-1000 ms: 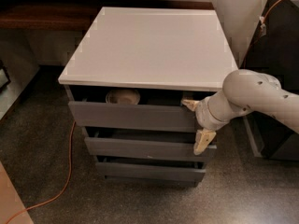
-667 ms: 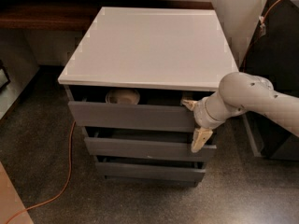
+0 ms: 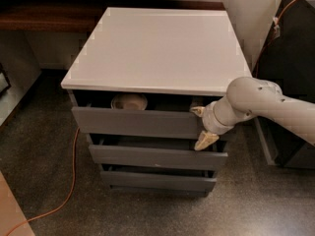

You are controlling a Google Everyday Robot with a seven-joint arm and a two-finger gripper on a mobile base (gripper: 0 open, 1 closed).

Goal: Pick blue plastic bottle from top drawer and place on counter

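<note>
White glossy counter (image 3: 157, 48) fills most of the camera view, sitting on top of a grey cabinet with three drawers stacked under it. The top drawer (image 3: 133, 122) is pulled out just a bit, so there's a dark gap under the counter's front edge. In that gap, left of centre, you can see a bowl (image 3: 129, 101). Only a pale rounded bit pokes up over the drawer front, so I can't tell how it's lying.

The gripper (image 3: 201, 128) is at the right end of the top drawer's front. Its claw is spread wide and holding nothing: one pale finger sits up at the drawer's top edge, the other down by its bottom edge, over the second drawer. The chunky white arm (image 3: 266, 102) comes in from the right.

There's also an orange cable (image 3: 74, 176) snaking across the speckled floor on the left, and a dark brown wooden shelf (image 3: 49, 16) behind.
</note>
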